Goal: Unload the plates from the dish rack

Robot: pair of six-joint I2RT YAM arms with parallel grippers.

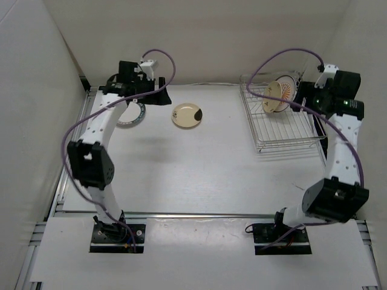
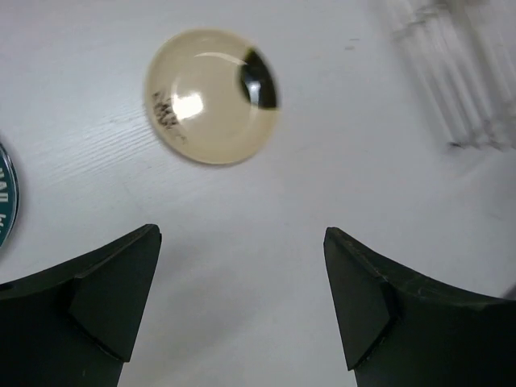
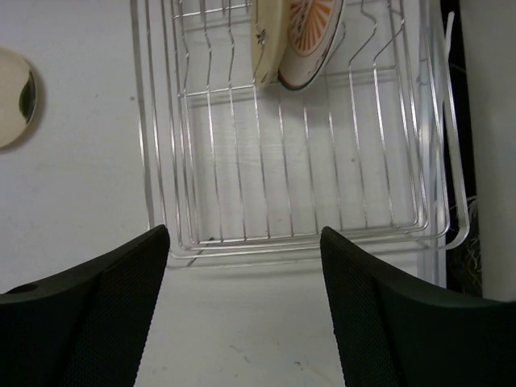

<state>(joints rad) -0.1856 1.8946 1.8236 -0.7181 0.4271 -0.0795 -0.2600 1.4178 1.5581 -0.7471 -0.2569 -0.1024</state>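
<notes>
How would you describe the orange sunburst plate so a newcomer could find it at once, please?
Find the rectangular silver wire dish rack on the right side of the table. At its far end two round plates stand on edge. The one meant is the white plate with the orange sunburst centre; the cream plate beside it shows no orange.

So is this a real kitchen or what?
Probably a robot test bench, not a kitchen: plain white walls box in the table, two robot arms are bolted at its near edge, and the only kitchenware is a dish rack and plates.
</notes>
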